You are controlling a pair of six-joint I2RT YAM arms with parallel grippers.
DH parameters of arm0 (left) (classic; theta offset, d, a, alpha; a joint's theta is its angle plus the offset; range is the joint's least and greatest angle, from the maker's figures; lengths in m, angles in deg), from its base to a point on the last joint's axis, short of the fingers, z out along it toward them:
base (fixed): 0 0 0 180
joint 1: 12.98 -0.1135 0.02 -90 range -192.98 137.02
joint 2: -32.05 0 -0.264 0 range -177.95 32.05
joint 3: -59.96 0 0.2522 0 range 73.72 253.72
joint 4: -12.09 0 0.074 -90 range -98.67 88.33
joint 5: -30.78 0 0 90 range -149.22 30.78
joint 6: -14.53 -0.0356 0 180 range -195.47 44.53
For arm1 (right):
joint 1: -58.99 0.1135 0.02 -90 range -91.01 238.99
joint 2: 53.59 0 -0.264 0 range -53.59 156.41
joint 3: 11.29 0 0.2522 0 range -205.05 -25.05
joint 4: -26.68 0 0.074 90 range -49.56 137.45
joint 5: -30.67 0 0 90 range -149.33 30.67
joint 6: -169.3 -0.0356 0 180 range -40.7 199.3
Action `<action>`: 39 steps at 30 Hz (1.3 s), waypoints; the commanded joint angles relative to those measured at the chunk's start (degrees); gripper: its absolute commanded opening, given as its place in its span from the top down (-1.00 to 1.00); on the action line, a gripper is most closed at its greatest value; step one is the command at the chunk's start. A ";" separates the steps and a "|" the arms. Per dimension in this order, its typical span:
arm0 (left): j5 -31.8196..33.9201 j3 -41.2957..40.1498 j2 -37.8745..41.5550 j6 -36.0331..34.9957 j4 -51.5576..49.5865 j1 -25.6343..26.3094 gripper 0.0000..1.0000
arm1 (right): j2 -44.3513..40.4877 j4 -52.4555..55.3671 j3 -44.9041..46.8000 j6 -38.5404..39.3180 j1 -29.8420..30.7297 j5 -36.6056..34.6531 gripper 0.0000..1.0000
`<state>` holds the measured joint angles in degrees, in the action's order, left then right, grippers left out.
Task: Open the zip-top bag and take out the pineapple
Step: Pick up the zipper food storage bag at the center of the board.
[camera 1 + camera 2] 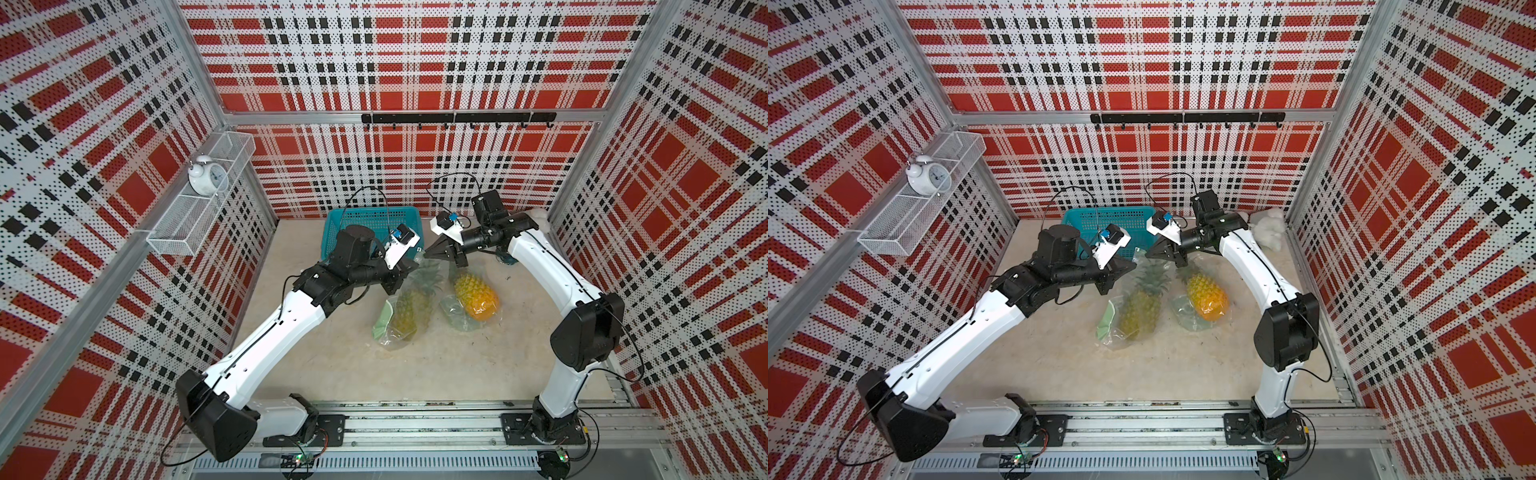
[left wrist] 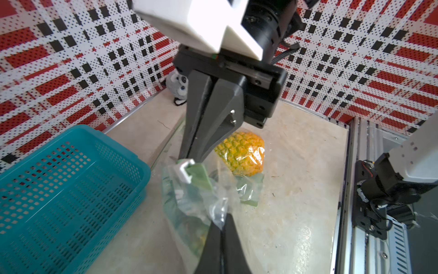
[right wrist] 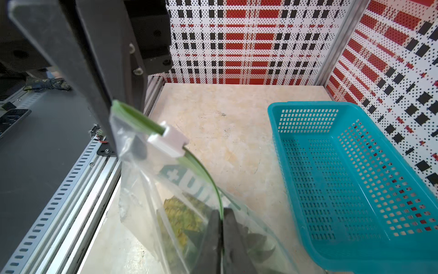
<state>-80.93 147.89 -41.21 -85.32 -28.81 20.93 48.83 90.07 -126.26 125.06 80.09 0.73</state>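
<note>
Right gripper (image 3: pixel 221 219) and left gripper (image 2: pixel 221 225) pinch the zip-top bag (image 3: pixel 151 189); only wrist views show its slider (image 3: pixel 169 142) clearly.

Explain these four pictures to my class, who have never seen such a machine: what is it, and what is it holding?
Two robot arms stand at a table. Two pictures look down from overhead; two come from cameras on the arms' wrists. There are two clear bags, one with a greener pineapple, one with an orange pineapple, and a teal basket. The left gripper and right gripper are both shut on the top edge of the zip-top bag holding the greener pineapple, either side of its white slider.
</note>
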 commanded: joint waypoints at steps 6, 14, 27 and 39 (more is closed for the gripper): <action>5.12 -10.76 8.34 6.11 12.21 -5.79 1.00 | -13.20 -17.31 10.58 -13.44 4.31 -10.93 1.00; -0.24 -23.94 15.43 9.95 23.65 -9.72 1.00 | -10.72 -15.42 7.74 -16.01 10.57 -18.21 1.00; -6.77 -34.63 24.02 16.60 31.26 -18.53 1.00 | -4.00 -10.33 -2.75 -17.36 18.56 -22.36 1.00; -8.18 -41.34 31.66 23.37 38.41 -23.43 1.00 | -3.79 -10.34 -3.74 -19.54 22.95 -26.06 0.90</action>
<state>-88.28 107.67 -11.61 -64.71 4.83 -1.43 44.91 80.63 -128.29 106.66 101.75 -24.89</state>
